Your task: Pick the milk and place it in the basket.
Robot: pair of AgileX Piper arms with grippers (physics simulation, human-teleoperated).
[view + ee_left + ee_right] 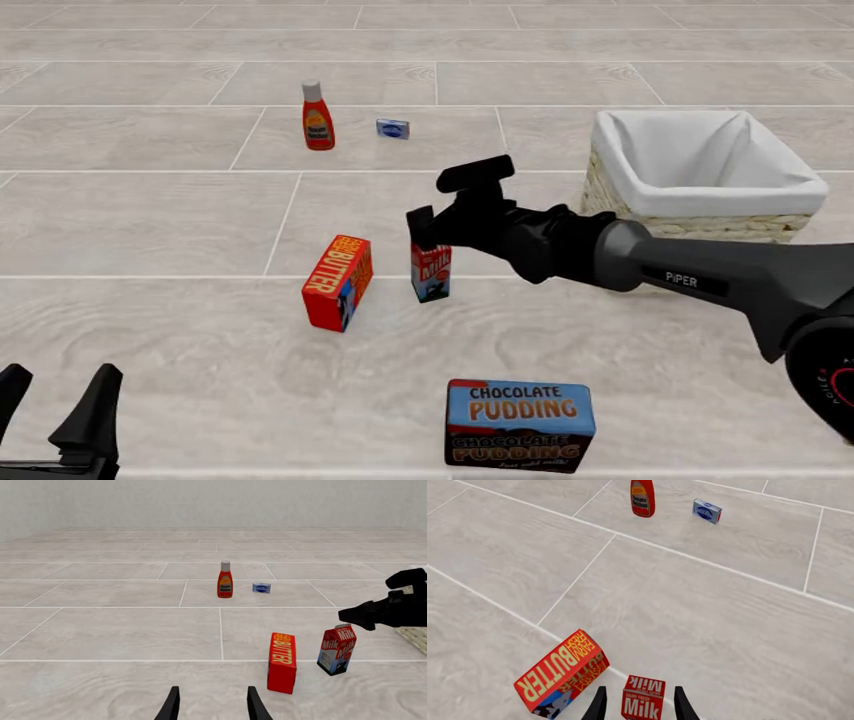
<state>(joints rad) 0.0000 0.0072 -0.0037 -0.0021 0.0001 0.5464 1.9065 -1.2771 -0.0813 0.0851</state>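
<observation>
Centrally in the front view, the right gripper (430, 232) hangs just above the upright milk (430, 272), fingers spread either side of its top, not clenched; basket (667, 215) sits upper right, butter (336, 282) left of the milk; left gripper (54, 405) rests released, lower left

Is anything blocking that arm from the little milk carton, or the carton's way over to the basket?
Nothing visible. The right gripper already has the milk between its open fingers. The floor from the milk to the basket looks bare; the butter box stands on the other side.
</observation>
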